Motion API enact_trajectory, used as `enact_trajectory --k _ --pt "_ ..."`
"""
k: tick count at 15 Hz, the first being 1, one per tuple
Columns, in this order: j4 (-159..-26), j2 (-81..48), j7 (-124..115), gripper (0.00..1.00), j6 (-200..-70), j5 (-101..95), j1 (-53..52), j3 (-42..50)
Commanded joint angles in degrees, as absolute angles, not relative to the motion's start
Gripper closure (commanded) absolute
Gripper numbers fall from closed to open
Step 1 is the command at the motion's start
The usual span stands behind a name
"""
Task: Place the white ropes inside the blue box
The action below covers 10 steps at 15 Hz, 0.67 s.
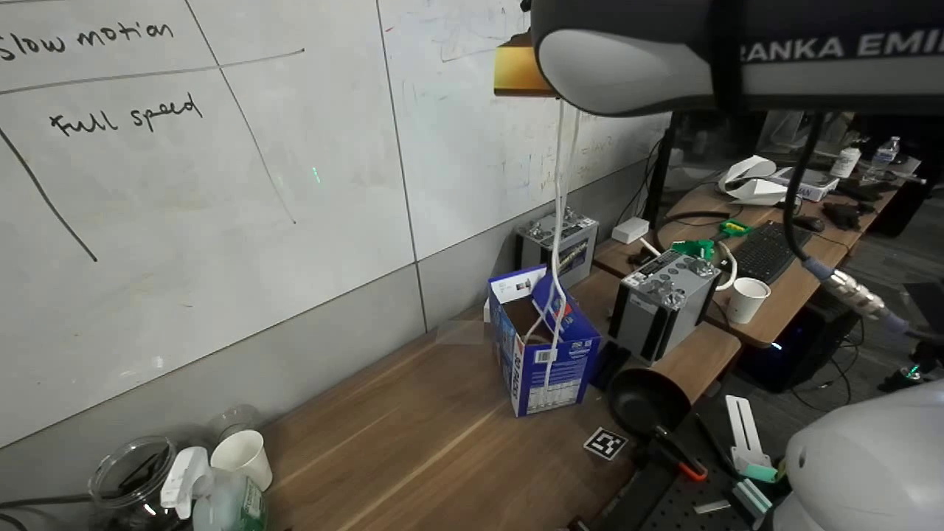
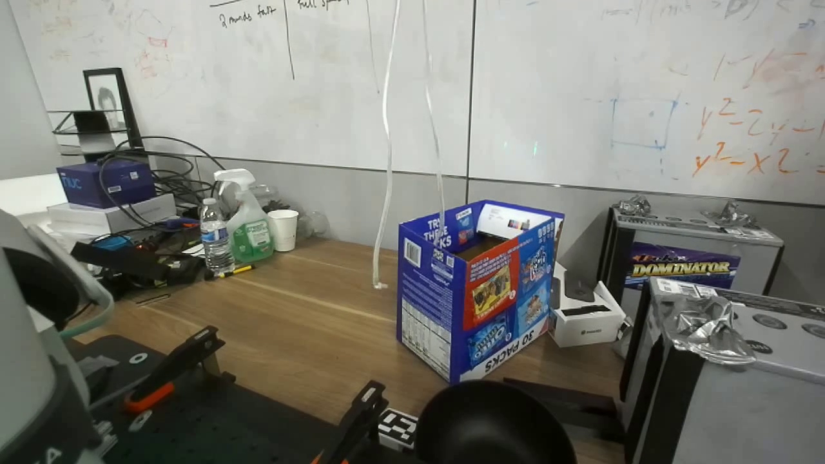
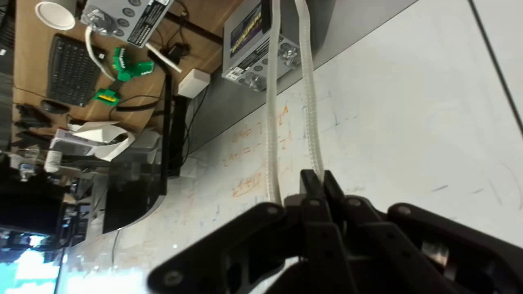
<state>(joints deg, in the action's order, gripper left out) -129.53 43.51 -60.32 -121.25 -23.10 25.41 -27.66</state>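
The white ropes (image 3: 310,102) hang in long strands, one pinched between the fingertips of my gripper (image 3: 318,175); another strand (image 3: 271,122) runs beside the fingers. In an exterior view the ropes (image 1: 559,162) drop from behind the arm, which hides the fingertips, to the blue box (image 1: 571,361). One strand dips over the box's opening and another hangs across its outer face. From another angle, the blue box (image 2: 428,296) stands upright with its top open. One rope (image 2: 387,116) dangles left of it, its end above the table; another (image 2: 432,116) reaches the box's rim.
Grey battery-like units (image 1: 664,302) stand near the blue box, with a black pan (image 2: 493,425) in front. A white carton (image 2: 590,316) sits close behind it. A spray bottle (image 2: 248,222) and paper cup (image 2: 283,230) are farther along. The whiteboard (image 1: 310,147) rises behind the table.
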Motion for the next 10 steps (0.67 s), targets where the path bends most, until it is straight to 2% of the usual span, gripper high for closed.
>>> enact_trajectory --k 1,10 --pt "-122.1 39.1 -67.4 0.98 -114.6 -31.0 26.5 -29.0" --pt "-104.2 20.3 -74.1 0.99 -99.4 -49.9 19.4 -24.9"
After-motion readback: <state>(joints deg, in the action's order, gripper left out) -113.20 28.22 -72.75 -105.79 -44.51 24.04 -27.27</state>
